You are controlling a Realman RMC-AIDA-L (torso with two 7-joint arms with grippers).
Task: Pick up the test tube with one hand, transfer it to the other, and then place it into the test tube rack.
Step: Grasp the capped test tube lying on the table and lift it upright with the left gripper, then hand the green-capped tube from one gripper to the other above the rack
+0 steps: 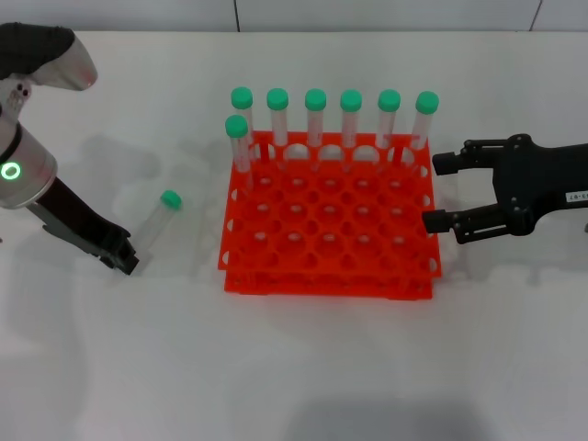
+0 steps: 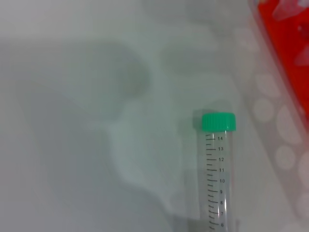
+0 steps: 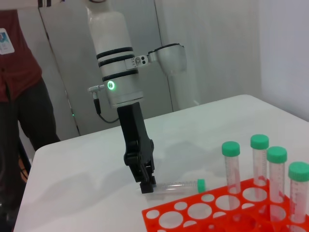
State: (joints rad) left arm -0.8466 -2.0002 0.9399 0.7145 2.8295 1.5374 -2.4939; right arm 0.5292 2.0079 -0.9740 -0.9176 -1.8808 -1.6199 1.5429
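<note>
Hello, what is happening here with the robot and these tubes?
The left gripper is down at the bottom end of a test tube lying on the white table, left of the orange-red rack. Whether it already grips the tube is not clear. Seven other green-capped tubes stand in the rack. The right gripper waits open beside the rack's right side.

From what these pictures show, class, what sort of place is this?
Probably a lab or robot test room: an orange test tube rack holding green-capped graduated tubes, on a white table, with robot arms at work.
</note>
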